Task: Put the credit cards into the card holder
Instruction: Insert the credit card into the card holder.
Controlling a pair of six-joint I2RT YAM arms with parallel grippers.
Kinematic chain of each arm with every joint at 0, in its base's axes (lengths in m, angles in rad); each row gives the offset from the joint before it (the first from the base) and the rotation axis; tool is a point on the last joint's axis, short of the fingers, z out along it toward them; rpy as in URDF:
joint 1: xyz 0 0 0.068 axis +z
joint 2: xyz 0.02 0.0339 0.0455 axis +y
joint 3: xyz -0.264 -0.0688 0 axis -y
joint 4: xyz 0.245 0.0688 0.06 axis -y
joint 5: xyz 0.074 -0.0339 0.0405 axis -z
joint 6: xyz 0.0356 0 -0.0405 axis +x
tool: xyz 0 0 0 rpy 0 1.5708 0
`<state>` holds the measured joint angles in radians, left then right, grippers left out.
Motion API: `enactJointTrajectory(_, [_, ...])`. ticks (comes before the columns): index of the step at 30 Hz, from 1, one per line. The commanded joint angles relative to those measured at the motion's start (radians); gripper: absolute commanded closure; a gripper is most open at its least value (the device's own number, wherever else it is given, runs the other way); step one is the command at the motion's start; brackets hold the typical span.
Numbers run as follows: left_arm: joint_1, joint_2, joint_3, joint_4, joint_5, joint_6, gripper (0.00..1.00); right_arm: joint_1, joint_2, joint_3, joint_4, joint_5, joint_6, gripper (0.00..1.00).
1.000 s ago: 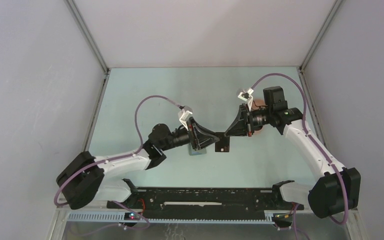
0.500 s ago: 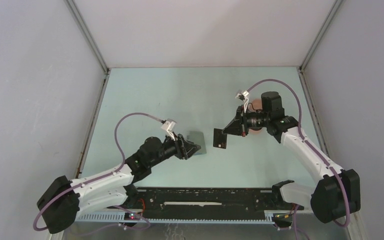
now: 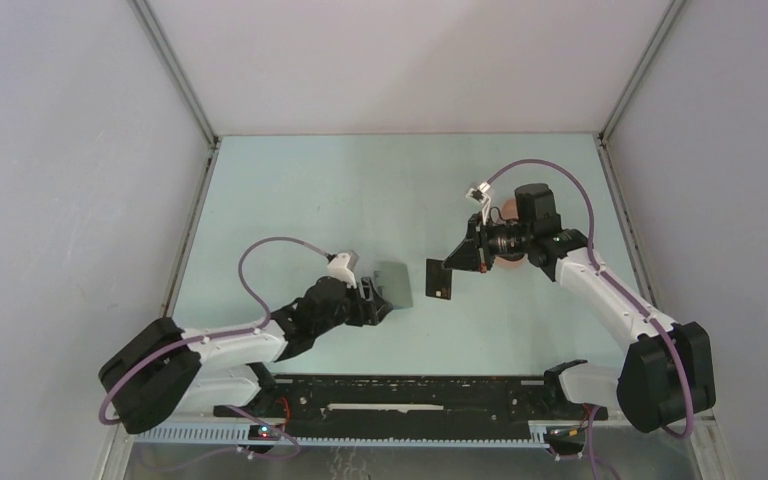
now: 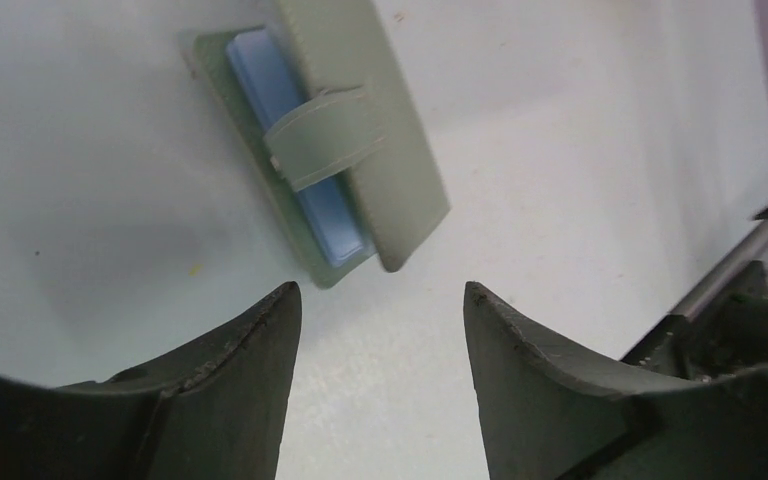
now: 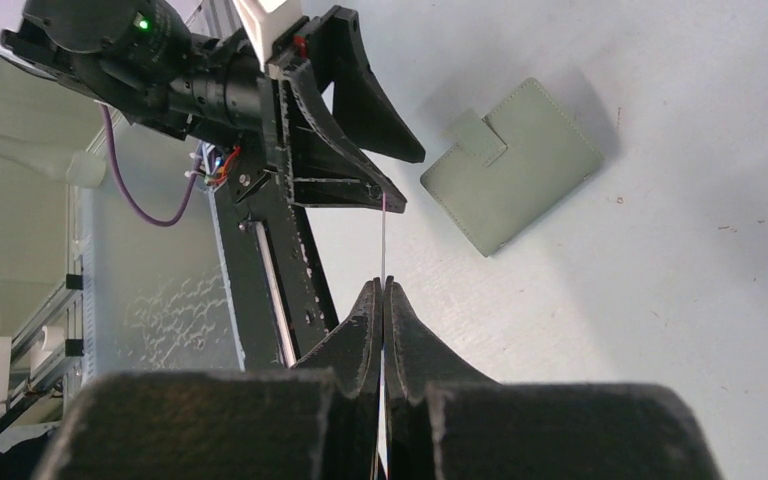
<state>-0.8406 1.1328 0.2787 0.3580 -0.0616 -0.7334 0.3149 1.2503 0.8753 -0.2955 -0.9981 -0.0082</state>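
The left fingers [image 3: 380, 302] have let go and drawn back, spread and empty, just beside the card holder [image 4: 360, 130]; it lies flat on the worktop [image 3: 310, 200], the blue card [image 4: 255, 75] under its strap, so one card seems stowed; its long axis runs diagonally across the left wrist view; the right fingers [image 5: 384, 295] stay clenched on the black card [image 3: 441, 280], aloft nearby.

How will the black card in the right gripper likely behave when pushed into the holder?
The black card looks stiff: held by the shut right gripper, it sticks out straight, no sag. Edge-on it is hairline thin, so probably light. Smooth plastic in a small pinch might swivel against the card holder.
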Motion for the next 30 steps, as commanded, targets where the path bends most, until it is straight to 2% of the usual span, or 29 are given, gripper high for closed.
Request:
enactJointTrajectory(1, [-0.001, 0.056, 0.072, 0.048, -0.033, -0.011, 0.34, -0.013, -0.017, 0.037, 0.007, -0.002, 0.015, 1.0])
enactJointTrajectory(30, [-0.001, 0.124, 0.154, 0.158, 0.054, 0.023, 0.35, -0.037, -0.023, 0.037, 0.009, -0.026, 0.029, 1.0])
